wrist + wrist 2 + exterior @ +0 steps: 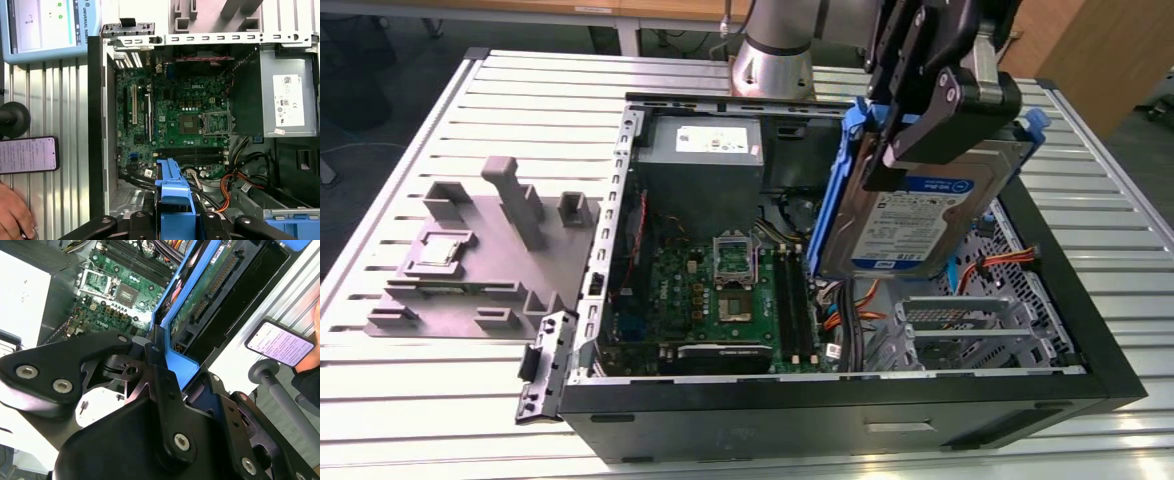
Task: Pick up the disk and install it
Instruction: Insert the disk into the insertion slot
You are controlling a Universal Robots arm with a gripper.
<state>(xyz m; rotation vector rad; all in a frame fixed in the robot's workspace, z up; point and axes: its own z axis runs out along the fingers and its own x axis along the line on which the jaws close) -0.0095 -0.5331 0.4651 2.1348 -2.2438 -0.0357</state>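
One silver, blue-railed, white-labelled disk (914, 225)

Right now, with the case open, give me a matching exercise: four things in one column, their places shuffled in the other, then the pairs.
1 disk
2 phone
3 power supply
4 fixture

A on the table, at the exterior view's left of the case
B inside the case, in a corner
C gripped by the hand, over the open case
D lying flat outside the case, screen lit

Pairs: 1-C, 2-D, 3-B, 4-A
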